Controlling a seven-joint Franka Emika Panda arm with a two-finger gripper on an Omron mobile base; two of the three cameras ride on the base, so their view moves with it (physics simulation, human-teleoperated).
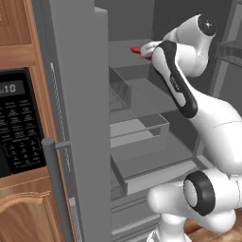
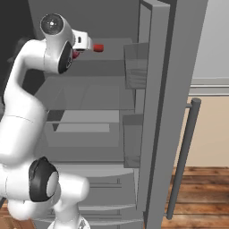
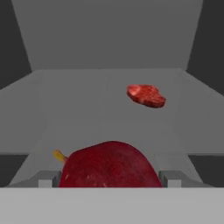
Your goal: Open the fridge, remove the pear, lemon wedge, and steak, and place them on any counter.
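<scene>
Currently | pear point(image 3: 109, 165): dark red, yellow stem | steak point(image 3: 146, 95): flat, red

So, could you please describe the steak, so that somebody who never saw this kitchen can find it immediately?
Look inside the open grey fridge, on its upper shelf where the arm reaches. The steak lies flat further back on that shelf, beyond the gripper. Unlike the large, round, dark red fruit between the fingers, it is small, flat, irregular and marbled red.
</scene>
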